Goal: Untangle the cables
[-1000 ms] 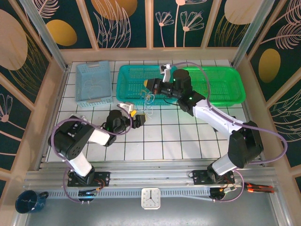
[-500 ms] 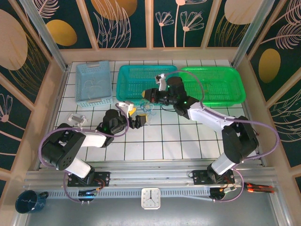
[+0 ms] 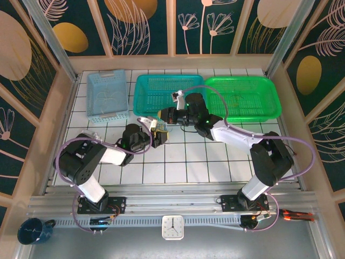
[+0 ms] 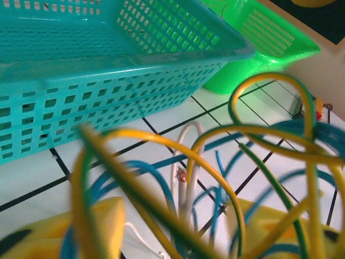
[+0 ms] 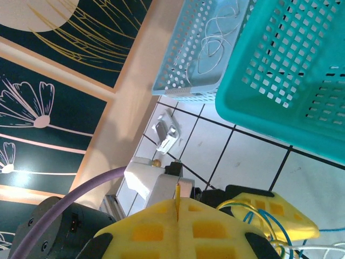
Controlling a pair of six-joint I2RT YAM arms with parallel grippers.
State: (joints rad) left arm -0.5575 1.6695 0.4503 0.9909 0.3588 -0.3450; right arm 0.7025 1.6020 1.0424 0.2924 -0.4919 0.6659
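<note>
Cables [image 3: 160,125]: blue, yellow and whitish knot, frame centre, over table [image 3: 205,156] just below teal basket [image 3: 141,112]. Right fingers [image 5: 178,229], clamped on cables, have come down. Left fingers [image 4: 102,226] have narrowed around the loops, pads apart. Two-sided pull seems near.

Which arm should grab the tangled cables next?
Left, probably. The left gripper has its fingers open on either side of the cables, so it only needs closing. The right gripper is shut, pinching one of them.

Upper-frame passage is barred by the blue basket [image 3: 107,74], teal basket [image 3: 156,94] and green basket [image 3: 248,100]; the centre is crowded by the cables [image 3: 160,125]. Lower-centre worktop [image 3: 188,162] is left open.
</note>
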